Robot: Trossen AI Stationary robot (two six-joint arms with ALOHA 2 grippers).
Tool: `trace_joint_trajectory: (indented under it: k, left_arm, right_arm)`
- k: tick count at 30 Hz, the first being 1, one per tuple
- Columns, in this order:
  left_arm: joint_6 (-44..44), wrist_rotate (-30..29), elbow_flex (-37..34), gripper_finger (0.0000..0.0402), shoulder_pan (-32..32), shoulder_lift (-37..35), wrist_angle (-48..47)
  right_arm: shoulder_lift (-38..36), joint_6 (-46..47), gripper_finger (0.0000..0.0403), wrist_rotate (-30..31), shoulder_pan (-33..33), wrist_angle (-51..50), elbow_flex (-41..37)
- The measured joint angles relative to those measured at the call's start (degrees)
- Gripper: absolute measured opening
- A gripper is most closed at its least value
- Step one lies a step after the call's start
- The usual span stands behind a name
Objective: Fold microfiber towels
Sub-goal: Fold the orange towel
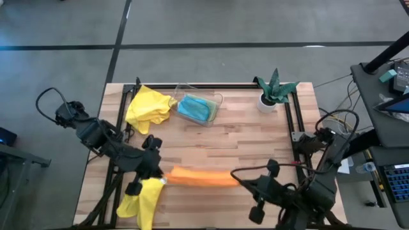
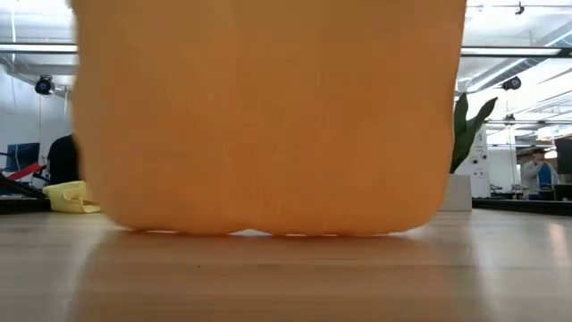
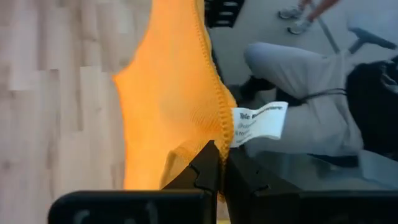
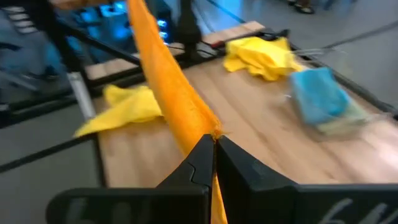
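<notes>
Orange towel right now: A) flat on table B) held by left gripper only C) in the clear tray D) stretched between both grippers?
D: the left gripper and right gripper are each shut on one end of the orange towel, which hangs taut between them.

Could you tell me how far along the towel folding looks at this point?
Early on. The blue towel lies in the clear tray, possibly already folded. In hand: the orange towel is stretched between the left hand and right hand, both shut on it. Left: one yellow towel crumpled at the back, another yellow towel unfolded at the front edge.
</notes>
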Motion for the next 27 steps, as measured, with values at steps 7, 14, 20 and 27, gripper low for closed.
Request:
trace_joint_trajectory:
  k: [7,14,20,27]
  left_arm:
    - [-0.26,2.64,5.12,0.0000,-0.81,-0.34,-0.81]
    - [1.75,-4.32,7.61,0.0000,4.21,-2.24,-8.63]
    - [3.37,-2.75,-3.39,0.0000,13.64,-3.43,-9.42]
    - [10.98,8.91,-22.19,0.0000,25.00,-3.46,3.17]
  right_arm:
    - [-1.77,-3.85,0.0008,0.29,1.33,5.62,0.00]
    - [-4.40,6.50,0.0008,1.99,-2.27,-8.95,-0.07]
    - [-5.33,11.93,0.0008,-2.31,-6.14,-12.89,-5.36]
    - [-5.55,15.07,0.0008,-9.43,-10.16,-13.83,-16.26]
